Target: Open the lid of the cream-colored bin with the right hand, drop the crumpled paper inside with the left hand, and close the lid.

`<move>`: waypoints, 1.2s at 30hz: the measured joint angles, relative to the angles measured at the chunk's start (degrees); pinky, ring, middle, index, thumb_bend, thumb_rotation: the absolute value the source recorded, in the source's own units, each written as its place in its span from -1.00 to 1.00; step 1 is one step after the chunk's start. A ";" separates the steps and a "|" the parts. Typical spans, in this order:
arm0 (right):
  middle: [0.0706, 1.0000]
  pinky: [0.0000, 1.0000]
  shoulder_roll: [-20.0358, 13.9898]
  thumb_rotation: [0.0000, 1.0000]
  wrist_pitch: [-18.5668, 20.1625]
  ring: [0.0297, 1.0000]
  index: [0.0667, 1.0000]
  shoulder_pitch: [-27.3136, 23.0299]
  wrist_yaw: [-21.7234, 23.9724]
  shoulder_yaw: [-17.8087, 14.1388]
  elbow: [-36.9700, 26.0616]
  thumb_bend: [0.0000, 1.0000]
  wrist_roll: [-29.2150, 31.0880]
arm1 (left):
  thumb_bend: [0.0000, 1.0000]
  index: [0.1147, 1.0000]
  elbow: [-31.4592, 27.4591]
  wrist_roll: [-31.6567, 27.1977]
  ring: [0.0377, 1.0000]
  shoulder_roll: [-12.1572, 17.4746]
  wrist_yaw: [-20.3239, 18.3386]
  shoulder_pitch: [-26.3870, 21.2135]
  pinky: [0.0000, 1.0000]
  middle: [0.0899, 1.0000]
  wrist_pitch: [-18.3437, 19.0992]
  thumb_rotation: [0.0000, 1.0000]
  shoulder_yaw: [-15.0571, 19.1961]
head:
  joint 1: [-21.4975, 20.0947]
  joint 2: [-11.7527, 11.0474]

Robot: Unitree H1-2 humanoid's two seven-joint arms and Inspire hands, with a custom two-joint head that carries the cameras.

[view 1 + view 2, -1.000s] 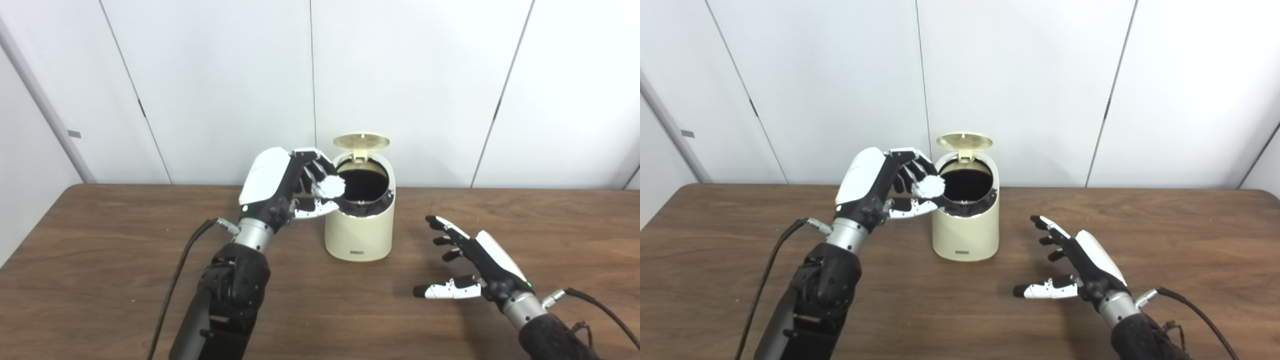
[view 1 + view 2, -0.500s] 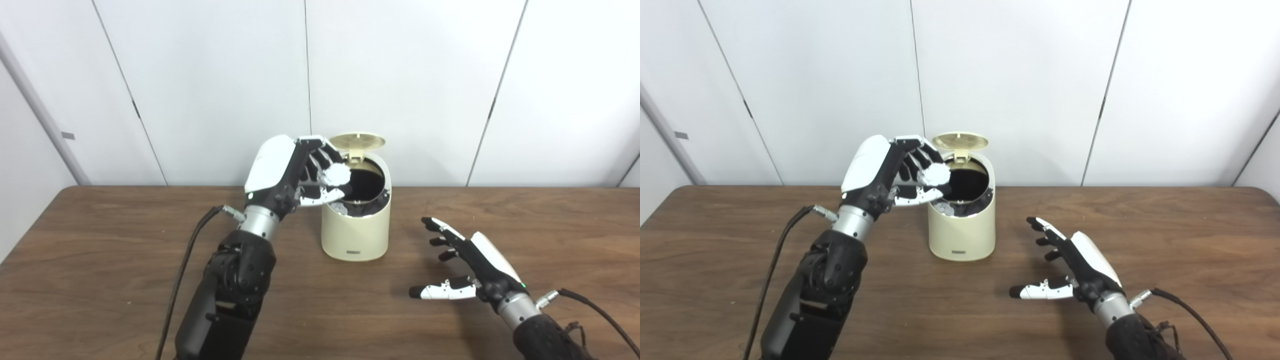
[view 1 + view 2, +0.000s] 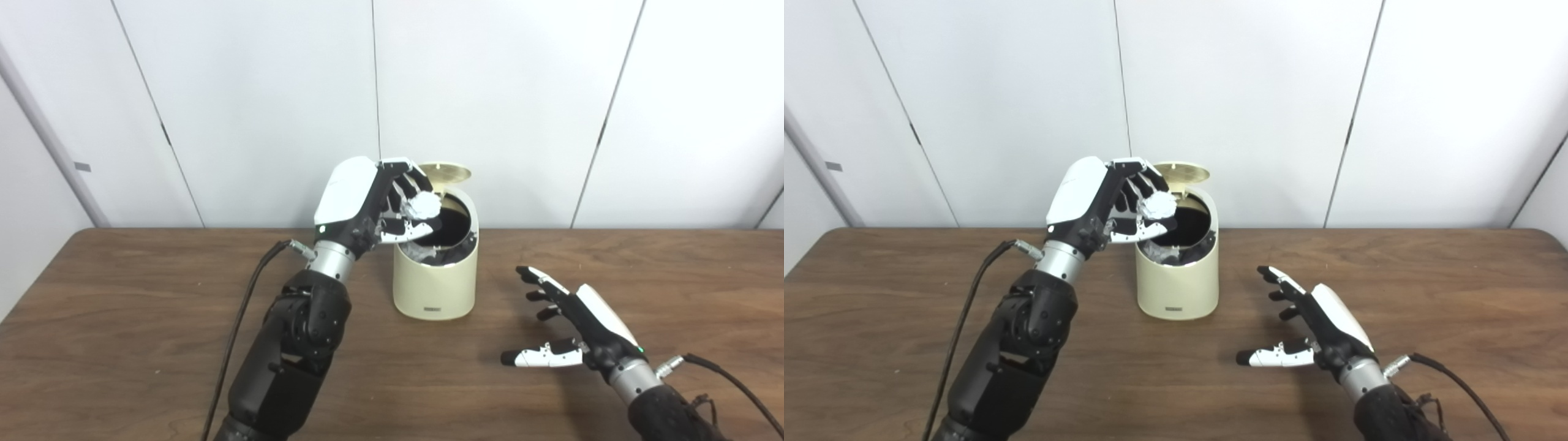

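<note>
A brown wood-grain tabletop (image 3: 122,343) runs across the whole scene, with plain white wall panels behind it. Near the middle of the tabletop, toward the back, stands a small cream-colored bin (image 3: 435,288) with a rounded body. Its round lid (image 3: 446,172) is already tipped up and back on a hinge at the far side, so the dark mouth of the bin faces upward and slightly toward the viewer.

The left arm reaches in from the lower left and rises to the bin's left rim. The left hand (image 3: 373,202) is closed around a small white ball of crumpled paper (image 3: 424,205), pinched between fingertips and thumb. The paper sits just above the left part of the opening, over the rim rather than over the center, and has not been let go. The drop turns on this: the dark opening lies directly below and slightly to the right of the paper, so a short carry rightward, or simply a release, should likely send it inside.

The right hand (image 3: 1311,334) rests low over the tabletop, well to the right of the bin and nearer the viewer, fingers spread and holding nothing. It is the hand off to the raised lid's right side for the later closing.
</note>
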 measured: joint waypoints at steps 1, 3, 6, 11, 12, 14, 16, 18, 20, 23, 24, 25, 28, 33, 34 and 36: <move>0.82 0.38 0.02 -0.44 0.01 0.67 0.82 0.00 0.00 -0.02 -0.05 0.57 0.03 | -0.01 -0.04 0.52 -0.03 -0.30 -0.01 0.10 -0.03 -0.34 -0.15 -0.14 -1.00 -0.09 | 0.00 0.00; 0.81 0.38 0.07 -0.44 0.02 0.65 0.81 0.00 0.00 0.01 -0.21 0.57 -0.04 | -0.01 -0.03 1.22 -0.18 -0.31 -0.05 0.38 -0.03 -0.35 -0.15 -0.73 -1.00 -0.15 | 0.00 -0.09; 0.80 0.36 0.09 -0.45 0.02 0.64 0.82 0.00 0.00 0.04 -0.54 0.56 -0.23 | -0.01 -0.04 2.07 -0.33 -0.31 -0.21 0.51 -0.04 -0.35 -0.16 -0.98 -1.00 -0.30 | -0.09 0.00; 0.80 0.33 0.08 -0.41 0.21 0.62 0.82 0.01 0.00 0.10 -1.98 0.56 -0.92 | -0.01 -0.04 3.13 -0.29 -0.31 -0.41 0.95 -0.26 -0.35 -0.16 -1.19 -1.00 -0.73 | -0.35 0.26; 0.80 0.33 0.08 -0.40 0.21 0.62 0.82 0.01 0.00 0.10 -2.19 0.56 -1.03 | -0.01 -0.05 3.98 -0.09 -0.31 -0.41 1.65 -0.50 -0.35 -0.16 -1.37 -1.00 -0.96 | -0.35 0.26; 0.80 0.32 0.08 -0.39 0.21 0.61 0.82 0.01 0.03 0.16 -2.24 0.56 -1.18 | -0.01 -0.04 5.56 0.03 -0.31 -0.41 2.45 -1.02 -0.36 -0.15 -1.54 -1.00 -1.11 | -0.53 0.35; 0.80 0.32 0.08 -0.41 0.22 0.62 0.82 0.01 0.06 0.15 -2.26 0.57 -1.29 | -0.01 -0.06 6.43 -0.02 -0.31 -0.42 3.05 -1.24 -0.35 -0.15 -1.92 -1.00 -1.12 | -0.61 0.35; 0.80 0.31 0.09 -0.39 0.25 0.62 0.81 0.01 0.08 0.13 -2.36 0.59 -1.28 | -0.01 -0.04 7.30 -0.10 -0.32 -0.54 4.10 -1.41 -0.35 -0.15 -2.72 -1.00 -1.15 | -0.79 0.53; 0.80 0.31 0.09 -0.38 0.29 0.62 0.81 0.02 0.11 0.13 -2.73 0.59 -1.28 | -0.01 -0.05 8.35 -0.13 -0.31 -0.83 5.02 -1.62 -0.34 -0.15 -3.14 -1.00 -1.17 | -0.79 0.61; 0.80 0.34 0.09 -0.38 0.29 0.63 0.81 0.26 0.11 0.10 -3.25 0.59 -1.24 | 0.00 -0.07 9.64 -0.05 -0.30 -1.24 6.39 -2.02 -0.31 -0.13 -3.36 -1.00 -1.48 | -0.70 0.70; 0.80 0.34 0.10 -0.39 0.30 0.64 0.81 0.43 0.11 0.09 -3.40 0.59 -1.18 | 0.00 -0.07 10.34 -0.04 -0.30 -1.36 6.92 -2.24 -0.30 -0.13 -3.54 -1.00 -1.57 | -0.70 0.79; 0.81 0.34 0.11 -0.39 0.31 0.64 0.81 0.56 0.12 0.06 -3.50 0.58 -1.08 | 0.00 -0.07 10.71 -0.02 -0.30 -1.42 7.24 -2.45 -0.30 -0.13 -3.60 -1.00 -1.69 | -0.70 0.88; 0.81 0.34 0.15 -0.35 0.57 0.64 0.82 1.15 0.12 -0.02 -3.64 0.59 -1.06 | 0.00 -0.07 12.83 0.08 -0.30 -1.39 8.62 -3.48 -0.32 -0.13 -4.25 -1.00 -2.32 | -0.79 0.97; 0.81 0.33 0.47 -0.42 1.02 0.64 0.82 1.44 0.12 -0.01 -3.78 0.58 -1.10 | 0.00 -0.05 14.42 1.35 -0.24 -0.81 9.57 -4.41 -0.26 -0.10 -5.06 -1.00 -3.56 | -0.88 1.23; 0.82 0.34 0.55 -0.43 1.22 0.64 0.82 1.44 0.13 0.00 -3.89 0.57 -1.09 | 0.00 -0.06 14.43 1.46 -0.22 -0.44 9.50 -4.49 -0.22 -0.09 -5.22 -1.00 -3.89 | -0.88 1.23; 0.82 0.33 0.60 -0.43 1.34 0.64 0.82 1.44 0.14 0.00 -3.98 0.57 -1.08 | 0.39 0.04 14.40 1.55 -0.07 0.08 9.34 -4.58 -0.14 0.03 -5.53 -0.98 -4.36 | -0.88 1.23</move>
